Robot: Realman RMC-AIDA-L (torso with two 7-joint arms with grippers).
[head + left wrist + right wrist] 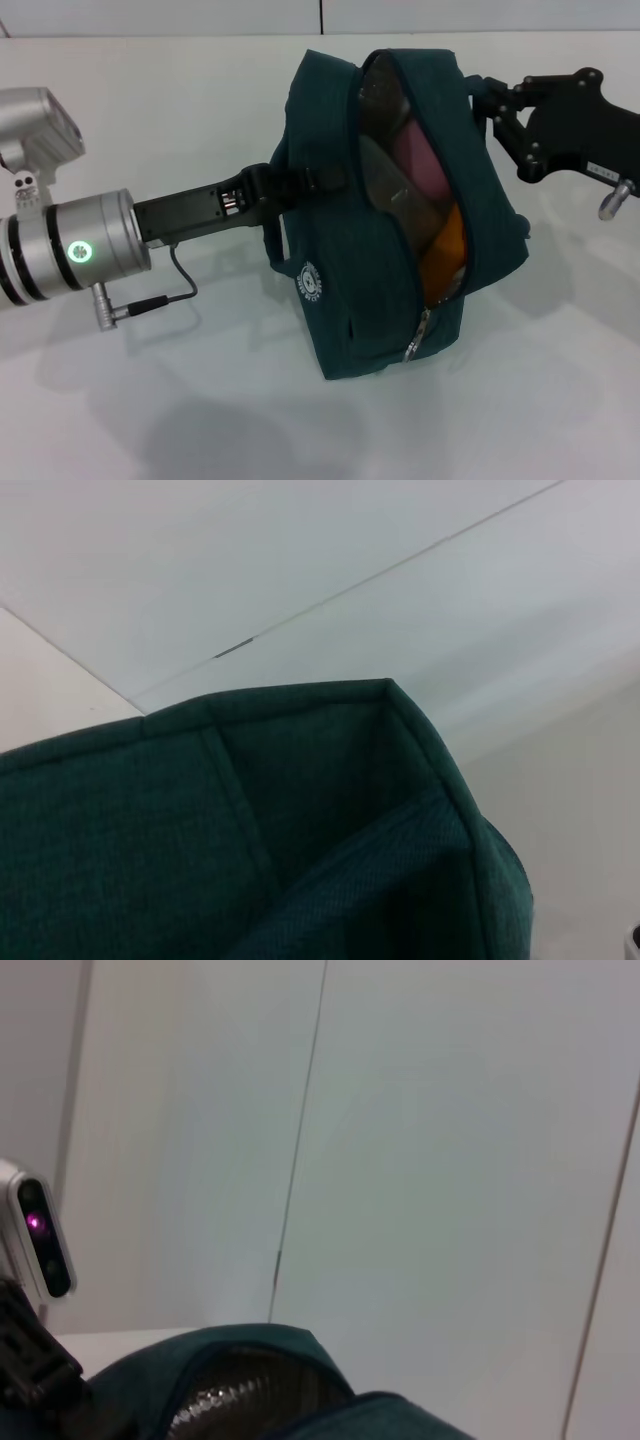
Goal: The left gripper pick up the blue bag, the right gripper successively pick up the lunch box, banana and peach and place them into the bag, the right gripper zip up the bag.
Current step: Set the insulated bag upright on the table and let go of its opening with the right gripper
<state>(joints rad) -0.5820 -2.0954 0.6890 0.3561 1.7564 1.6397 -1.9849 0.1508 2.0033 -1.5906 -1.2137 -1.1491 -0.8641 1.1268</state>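
Note:
The blue bag [340, 280] stands on the white table, tilted, its zip opening facing me. My left gripper [275, 190] comes in from the left and is shut on the bag's side by a handle strap. Inside the opening I see the pink peach [420, 160], the clear lunch box [395, 195] and the orange-yellow banana [445, 250]. The zip pull [416, 342] dangles at the low end of the opening. My right gripper [492, 105] is against the bag's upper right end. Teal fabric of the bag [250, 830] fills the left wrist view; the bag's rim and foil lining [250, 1390] show in the right wrist view.
The white table [560, 400] lies under and around the bag. A cable [175, 285] loops under the left forearm. A white wall with panel seams [300, 1130] stands behind. The left arm's wrist camera [40, 1240] shows in the right wrist view.

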